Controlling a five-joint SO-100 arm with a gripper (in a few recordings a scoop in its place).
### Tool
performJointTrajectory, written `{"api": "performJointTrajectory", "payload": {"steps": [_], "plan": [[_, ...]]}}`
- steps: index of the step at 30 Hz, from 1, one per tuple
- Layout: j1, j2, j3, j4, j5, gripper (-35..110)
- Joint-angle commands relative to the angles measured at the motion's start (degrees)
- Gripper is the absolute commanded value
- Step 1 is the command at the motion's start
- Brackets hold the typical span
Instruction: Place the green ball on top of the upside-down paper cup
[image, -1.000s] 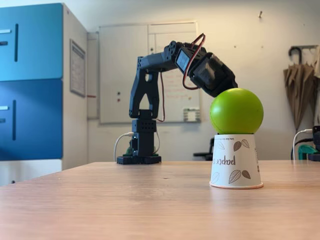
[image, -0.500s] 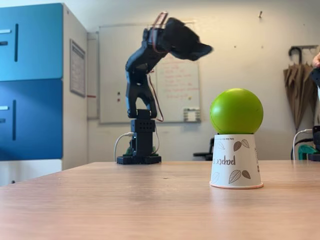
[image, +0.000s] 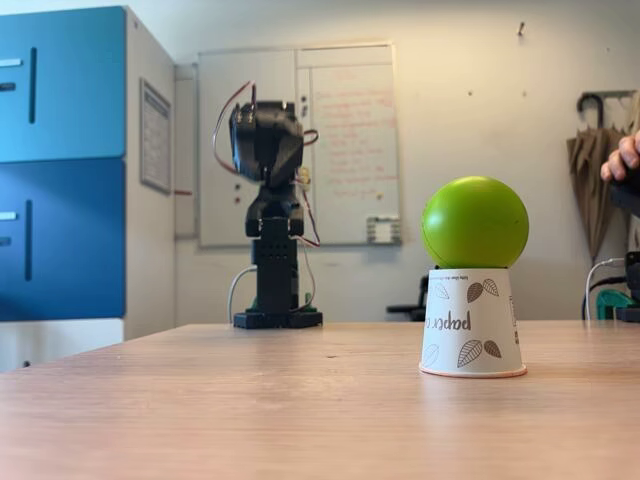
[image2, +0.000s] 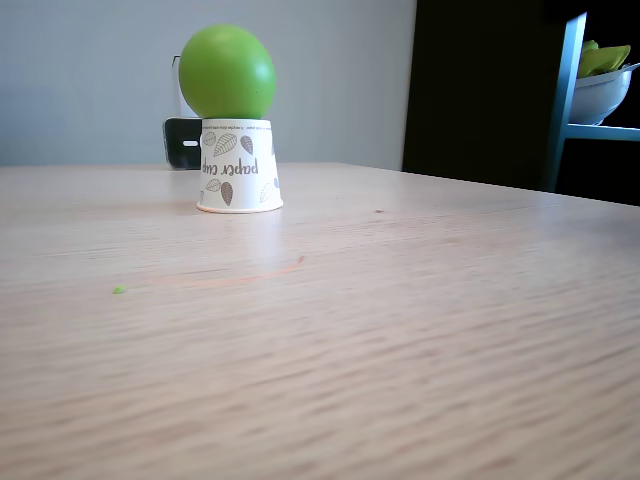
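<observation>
The green ball (image: 474, 222) rests on top of the upside-down paper cup (image: 471, 322), a white cup with brown leaves that stands on the wooden table. In the other fixed view the green ball (image2: 227, 72) sits just as steadily on the cup (image2: 238, 166). My dark arm is folded up over its base at the table's far side. The gripper (image: 268, 140) is well left of the ball and clear of it. Its fingers are shut and point forward and down, toward the camera.
A blue cabinet (image: 70, 170) stands at the left and a whiteboard (image: 300, 140) hangs behind the arm. A person's hand (image: 625, 155) shows at the right edge. A black object (image2: 182, 143) lies behind the cup. A small green speck (image2: 119, 290) lies on the table (image2: 400, 330).
The arm has drawn away from the ball, swinging up and left, then folding back over its base. The ball has stayed on the cup.
</observation>
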Motion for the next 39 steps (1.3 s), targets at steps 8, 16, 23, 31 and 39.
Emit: {"api": "performJointTrajectory", "payload": {"steps": [8,16,23,31,39], "plan": [[4.8,20.7,18.2,18.5,0.4,0],[3.5,29.7,30.1,21.6,0.1,0],[3.4,29.8,30.1,24.3,-1.7,0],[3.4,29.8,30.1,24.3,-1.7,0],[3.4,29.8,30.1,24.3,-1.7,0]]}}
